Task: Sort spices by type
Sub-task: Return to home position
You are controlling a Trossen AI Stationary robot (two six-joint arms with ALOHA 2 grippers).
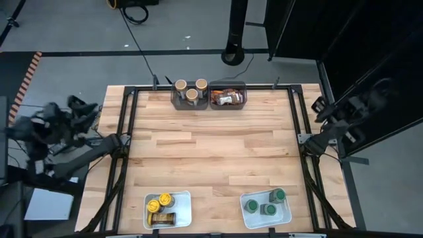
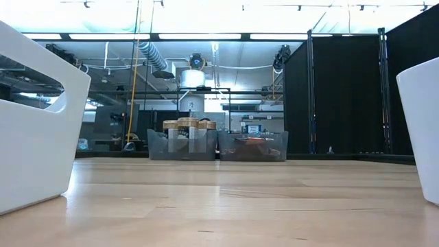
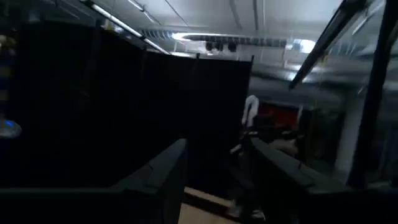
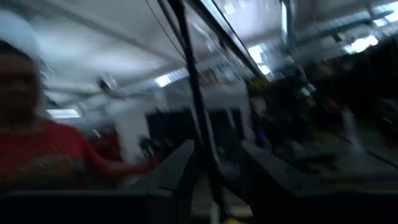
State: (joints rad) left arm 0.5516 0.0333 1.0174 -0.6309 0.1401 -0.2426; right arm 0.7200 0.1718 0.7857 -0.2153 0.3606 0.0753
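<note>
Holding round tan-lidded jars (image 1: 190,89), flat orange packets (image 1: 228,98): grey bins (image 1: 174,102).

A: Jar count, by lid?
B: 3 tan-lidded jars (image 1: 192,94) at 12 o'clock; 3 green-lidded jars (image 1: 268,209) at 5 o'clock; 3 yellow-lidded jars (image 1: 159,201) visible at 7 o'clock.
A: Packets?
B: orange packets (image 1: 228,98): heaped, count unreadable. brown packets (image 1: 160,219): at least 1, stack unclear.
A: Containers?
B: 2 dark bins (image 1: 173,99), 2 white trays (image 1: 188,208).
</note>
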